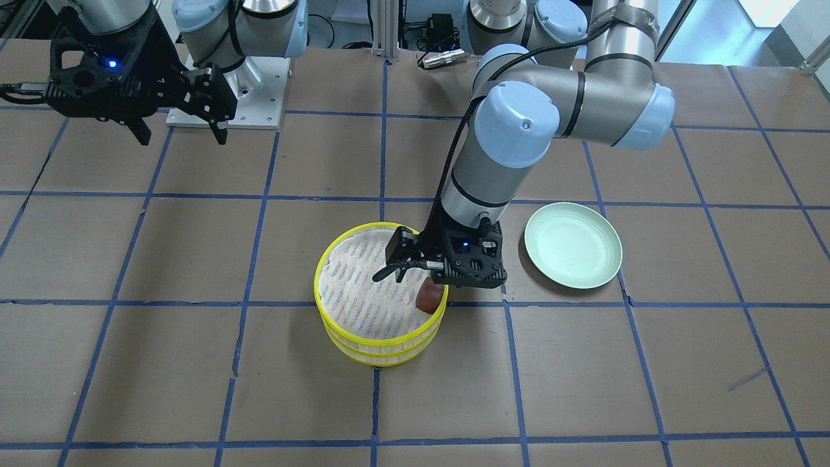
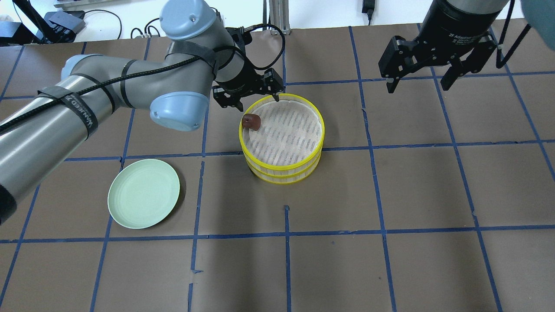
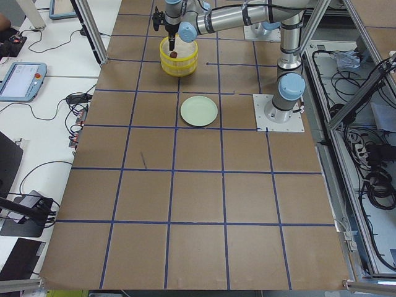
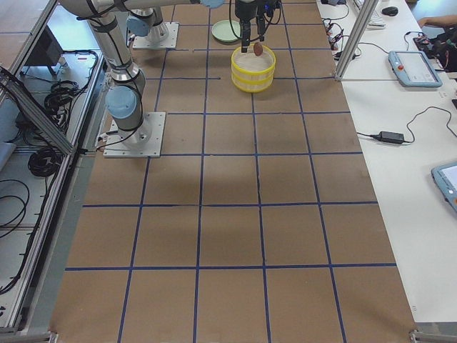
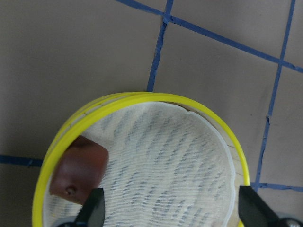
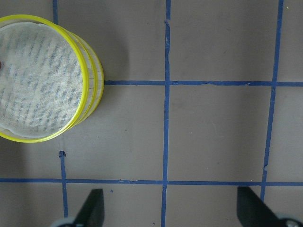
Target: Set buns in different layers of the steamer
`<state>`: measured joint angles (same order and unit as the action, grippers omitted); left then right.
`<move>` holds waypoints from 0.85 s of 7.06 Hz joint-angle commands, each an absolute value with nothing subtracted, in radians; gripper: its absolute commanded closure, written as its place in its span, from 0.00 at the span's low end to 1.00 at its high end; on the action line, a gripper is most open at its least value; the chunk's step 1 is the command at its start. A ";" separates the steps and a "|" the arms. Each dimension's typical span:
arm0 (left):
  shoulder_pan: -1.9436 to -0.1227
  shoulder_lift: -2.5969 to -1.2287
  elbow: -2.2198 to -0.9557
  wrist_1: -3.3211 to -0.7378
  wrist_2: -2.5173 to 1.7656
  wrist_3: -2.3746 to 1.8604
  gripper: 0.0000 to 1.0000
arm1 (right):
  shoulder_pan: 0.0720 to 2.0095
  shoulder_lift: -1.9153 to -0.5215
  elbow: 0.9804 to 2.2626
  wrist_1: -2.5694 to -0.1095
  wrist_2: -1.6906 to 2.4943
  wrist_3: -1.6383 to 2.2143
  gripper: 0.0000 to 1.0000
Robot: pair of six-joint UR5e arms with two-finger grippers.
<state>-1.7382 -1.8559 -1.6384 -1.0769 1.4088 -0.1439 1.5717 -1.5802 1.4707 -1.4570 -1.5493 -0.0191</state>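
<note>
Brown bun (image 5: 80, 172) sits in the top tray (image 2: 290, 134). Left gripper (image 5: 173, 210) hangs just above it, jaws apart. Right gripper (image 2: 418, 86) is spread wide too.

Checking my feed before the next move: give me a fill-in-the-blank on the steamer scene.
The brown bun lies in the ___ steamer layer. The left gripper above it is ___. The plate is pale ___.
Missing: top, open, green.

The left arm (image 2: 43, 125) is showing silver tubes, pale blue joint caps and a strapped black cable, the black right gripper (image 1: 183, 139) glowing one blue light.
</note>
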 commanded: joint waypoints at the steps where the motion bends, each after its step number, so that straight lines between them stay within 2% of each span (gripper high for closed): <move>1: -1.617 -1.728 -1.628 -1.297 1.448 0.091 0.00 | 1.574 -1.580 1.471 -1.459 -1.549 -0.018 0.00; 2: -1.571 -1.668 -1.629 -1.384 1.497 0.166 0.00 | 1.575 -1.580 1.471 -1.460 -1.548 -0.018 0.00; 4: -1.569 -1.597 -1.635 -1.428 1.688 0.253 0.00 | 1.572 -1.580 1.471 -1.459 -1.549 -0.020 0.00; 6: -1.578 -1.546 -1.649 -1.428 1.681 0.252 0.00 | 1.571 -1.580 1.473 -1.460 -1.549 -0.020 0.00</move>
